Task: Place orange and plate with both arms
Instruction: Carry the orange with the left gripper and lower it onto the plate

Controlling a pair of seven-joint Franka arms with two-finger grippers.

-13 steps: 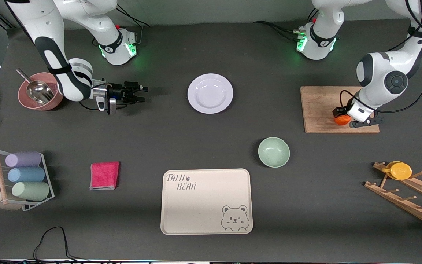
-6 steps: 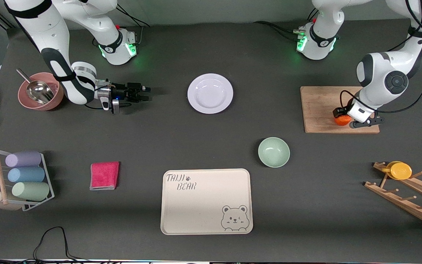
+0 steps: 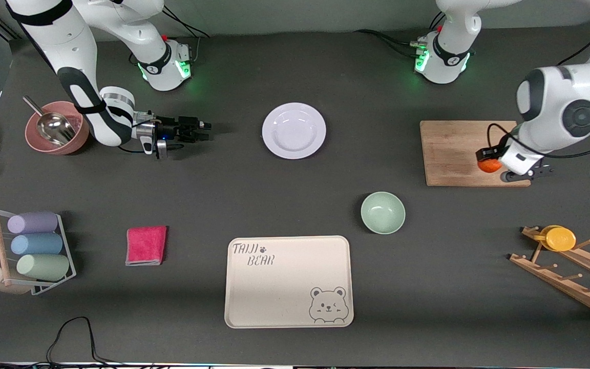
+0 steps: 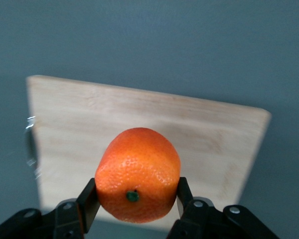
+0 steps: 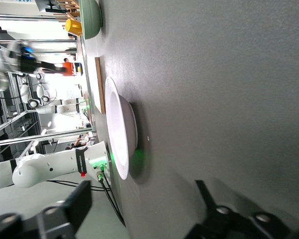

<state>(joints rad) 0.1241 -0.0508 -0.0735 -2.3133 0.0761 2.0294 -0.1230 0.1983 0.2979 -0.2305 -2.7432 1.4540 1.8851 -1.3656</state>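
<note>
The orange (image 4: 138, 174) is round with no clear long axis; its green stem spot faces the left wrist camera. It is clamped between the two fingers (image 4: 87, 204) of the left pincer (image 3: 500, 168), raised above the wooden cutting board (image 3: 451, 152) at the left arm's end of the desk (image 3: 295, 205). The plate (image 3: 294, 130) lies flat, rim up, on the desk midway between the arms, farther from the front camera than the green bowl (image 3: 382, 212). The right pincer (image 3: 204, 129) is low above the desk, aimed sideways at the plate and well apart from it, fingers spread wide around nothing.
</note>
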